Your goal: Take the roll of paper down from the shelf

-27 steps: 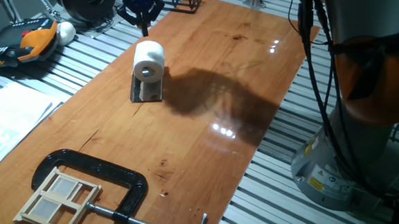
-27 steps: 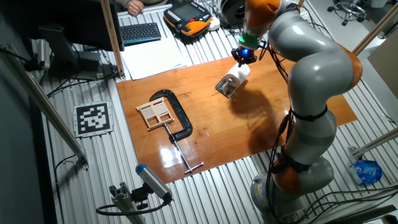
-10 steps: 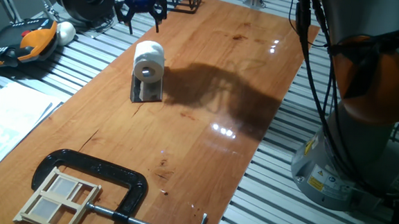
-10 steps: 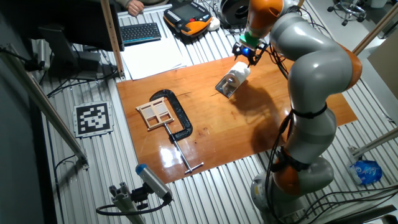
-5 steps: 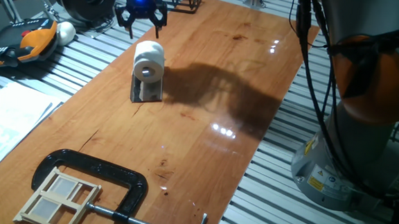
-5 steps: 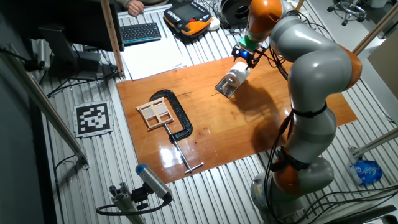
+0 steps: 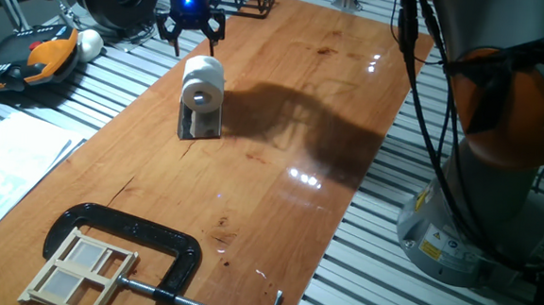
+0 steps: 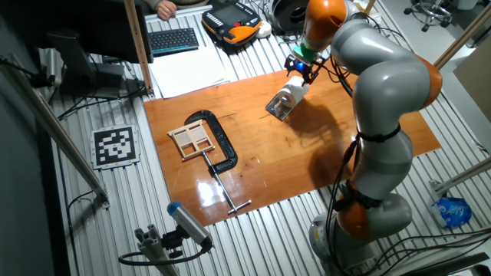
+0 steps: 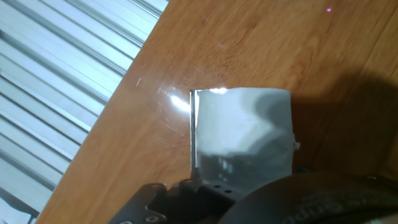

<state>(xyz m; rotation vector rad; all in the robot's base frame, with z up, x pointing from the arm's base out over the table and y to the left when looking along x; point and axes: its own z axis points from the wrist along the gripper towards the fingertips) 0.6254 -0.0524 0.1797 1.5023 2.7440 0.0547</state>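
Note:
The roll of paper (image 7: 202,82) is white with a grey-brown core and lies on its side on top of the small dark shelf (image 7: 201,123) at the far left of the wooden table. It also shows in the other fixed view (image 8: 293,90) and, from above, in the hand view (image 9: 242,134). My gripper (image 7: 193,36) hangs just behind and above the roll, fingers spread and empty, apart from the roll. It also shows in the other fixed view (image 8: 300,67). My fingertips do not show clearly in the hand view.
A black C-clamp (image 7: 144,241) holding a small wooden frame (image 7: 80,268) lies at the table's near left corner. A white ball (image 7: 90,41), an orange pendant (image 7: 46,55) and papers (image 7: 6,169) lie off the table's left edge. The robot base (image 7: 496,195) stands to the right.
The gripper's fingers have spread open from a closed point. It has moved a little nearer to the roll. The roll and shelf have not moved.

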